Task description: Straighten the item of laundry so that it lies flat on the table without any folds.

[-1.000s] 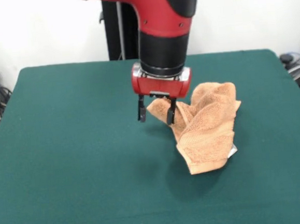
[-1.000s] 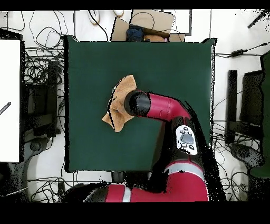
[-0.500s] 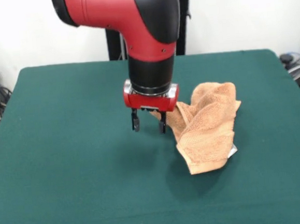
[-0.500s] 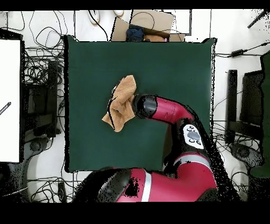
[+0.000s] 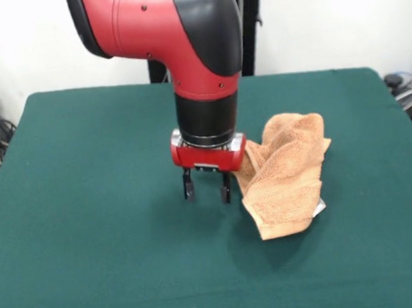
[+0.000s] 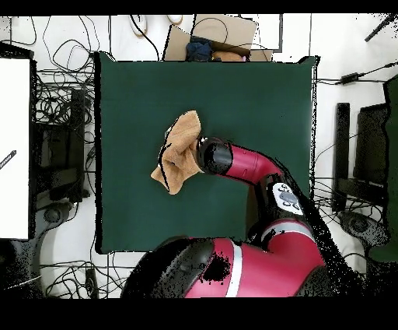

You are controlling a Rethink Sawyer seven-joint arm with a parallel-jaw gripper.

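1. A dark green table (image 5: pixel 90 227) stands before a white wall, with tangled cables (image 6: pixel 58 101) on the floor at its sides.
2. The orange-tan towel (image 5: pixel 286 173) lies crumpled and folded near the table's middle, bunched into thick ridges.
3. A small white tag (image 5: pixel 320 206) sticks out at its edge; no writing on it can be read.
4. The gripper (image 5: pixel 206 188) hangs just beside the towel over bare felt, its two dark fingers (image 5: pixel 188 185) spread apart and holding nothing.
5. In the overhead view the red and black arm (image 6: pixel 249 167) reaches to the towel's edge.
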